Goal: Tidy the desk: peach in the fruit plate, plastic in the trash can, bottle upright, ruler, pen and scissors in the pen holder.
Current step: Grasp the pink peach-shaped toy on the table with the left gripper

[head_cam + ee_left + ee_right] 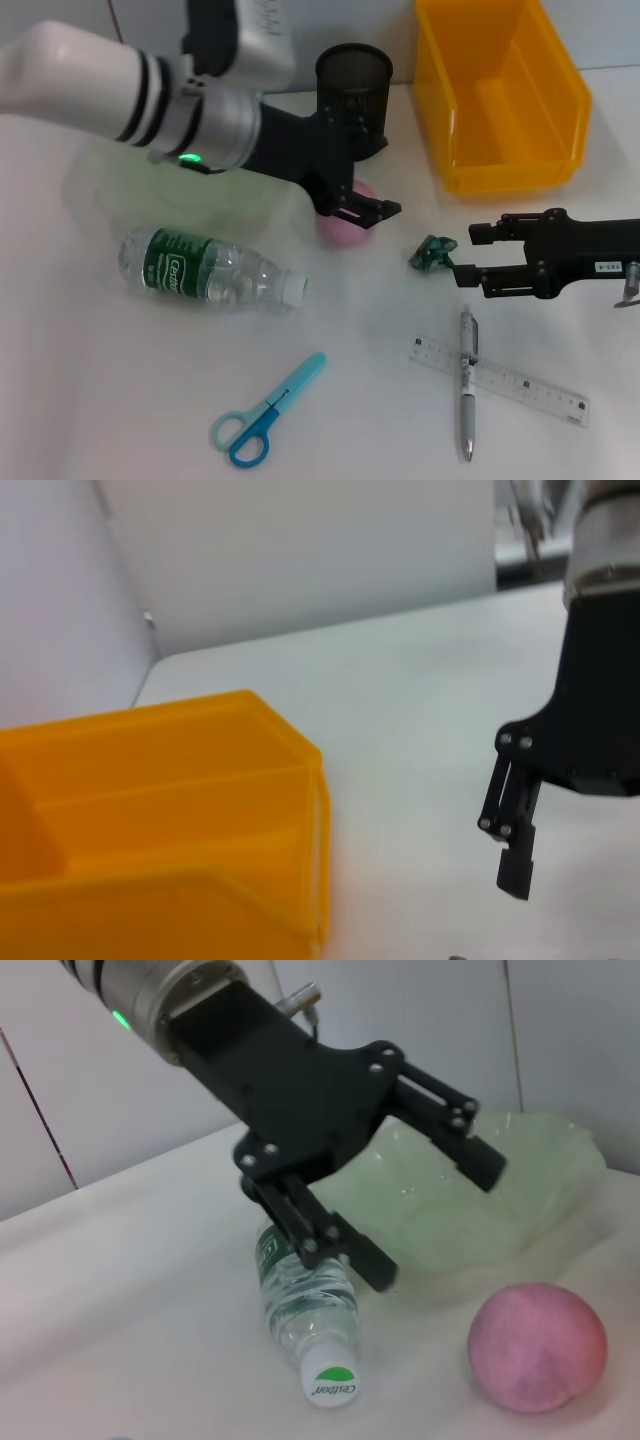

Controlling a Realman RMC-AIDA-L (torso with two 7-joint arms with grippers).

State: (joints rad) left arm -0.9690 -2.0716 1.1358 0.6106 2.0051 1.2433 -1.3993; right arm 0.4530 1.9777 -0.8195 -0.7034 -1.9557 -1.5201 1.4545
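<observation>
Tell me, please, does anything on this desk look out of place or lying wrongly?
Yes. The bottle lies on its side on the desk. The pen lies across the ruler, scissors lie loose, all outside the pen holder. A crumpled green scrap lies by the right gripper. The peach sits outside the fruit plate, below the open left gripper.

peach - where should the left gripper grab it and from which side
Probably across the peach's widest middle, coming down from above. It is a round ball resting on the desk beside the fruit plate, so no side is better than another, and only a grip at mid-height keeps it from squeezing out. The left gripper is open and hangs above it; the bottle lies clear of that path.
</observation>
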